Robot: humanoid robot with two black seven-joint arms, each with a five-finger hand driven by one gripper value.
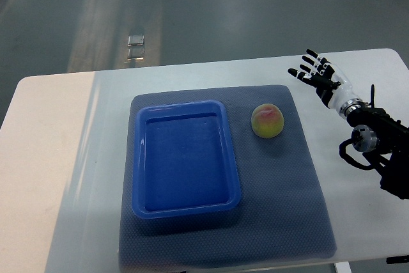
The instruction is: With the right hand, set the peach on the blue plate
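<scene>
A yellow-green peach with a pink blush [268, 121] sits on the grey mat, just right of the blue plate [184, 204], a rectangular tray with a raised rim and nothing in it. My right hand [317, 75] comes in from the right edge and hovers over the white table, right of and slightly behind the peach, well apart from it. Its fingers are spread and hold nothing. The left arm does not show.
The grey mat [300, 209] lies on a white table [57, 158] and carries the tray and the peach. The table's far edge runs behind the mat, with grey floor beyond. A small shiny object [135, 48] lies on the floor.
</scene>
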